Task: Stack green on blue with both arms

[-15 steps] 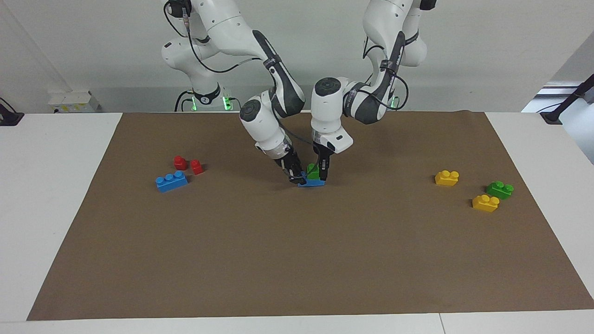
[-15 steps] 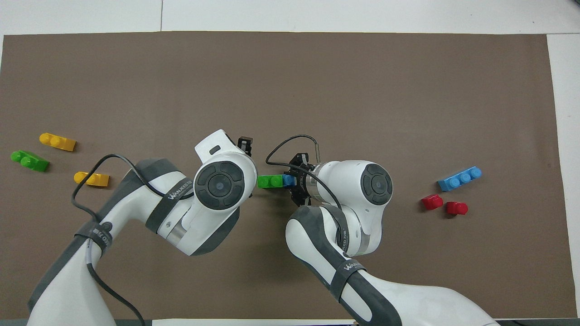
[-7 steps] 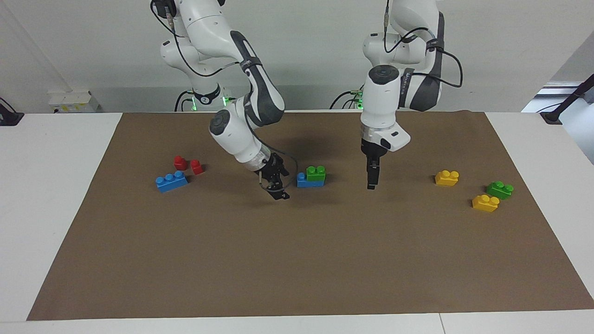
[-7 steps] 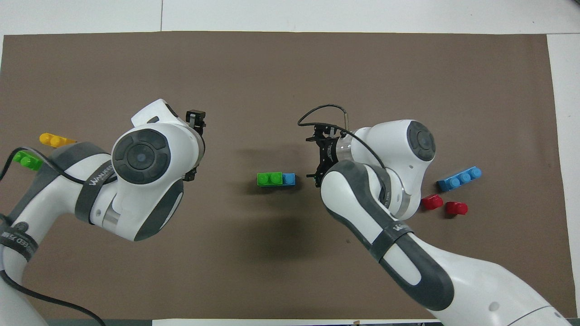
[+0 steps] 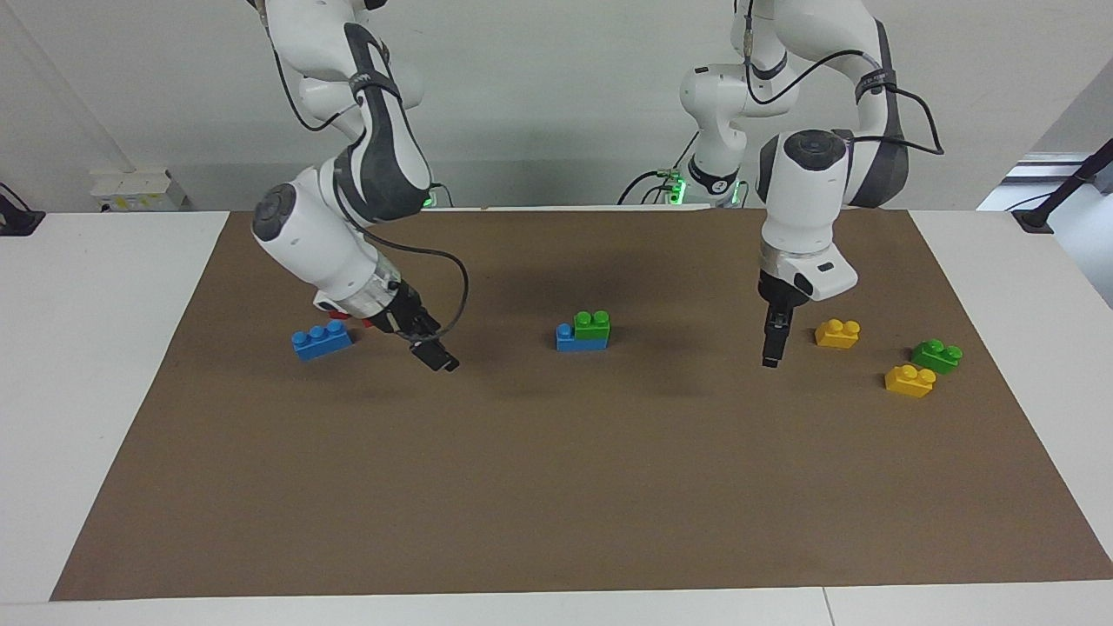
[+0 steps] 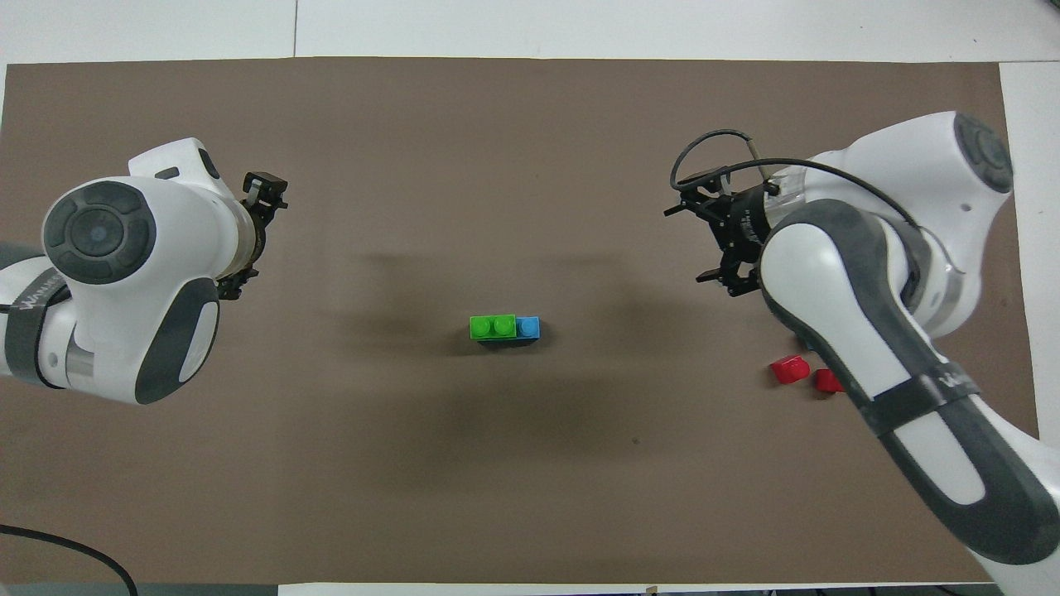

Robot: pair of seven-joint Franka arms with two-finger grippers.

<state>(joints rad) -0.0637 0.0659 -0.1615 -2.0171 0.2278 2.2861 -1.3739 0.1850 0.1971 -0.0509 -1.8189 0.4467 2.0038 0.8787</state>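
The left gripper (image 5: 770,355) hung at the right of the facing view, pointing straight down over bare brown mat (image 5: 556,487), in the air beside a yellow brick (image 5: 837,333). It held nothing; its fingers were wide apart. In the overhead view it showed at the upper left (image 6: 263,192), at the end of the white left arm (image 6: 124,265).

The right gripper (image 5: 432,351) hung at the left of centre in the facing view, tilted toward the middle of the frame, over the mat beside the loose blue brick (image 5: 322,339). It held nothing either, and its fingers were wide apart. In the overhead view it appeared at the upper right (image 6: 719,240), and the right arm (image 6: 878,331) covered the loose blue brick there.

At the centre of both frames the green brick (image 5: 592,325) sat on top of the blue brick (image 5: 576,339), pressed onto the end nearer the left arm, with one blue stud showing bare at the other end (image 6: 527,328). Both grippers were well apart from this stack.

Two red bricks (image 6: 791,369) lay at the right of the overhead frame, partly under the right arm. At the right edge of the facing view lay a second green brick (image 5: 936,355) and a second yellow brick (image 5: 909,380), close together.
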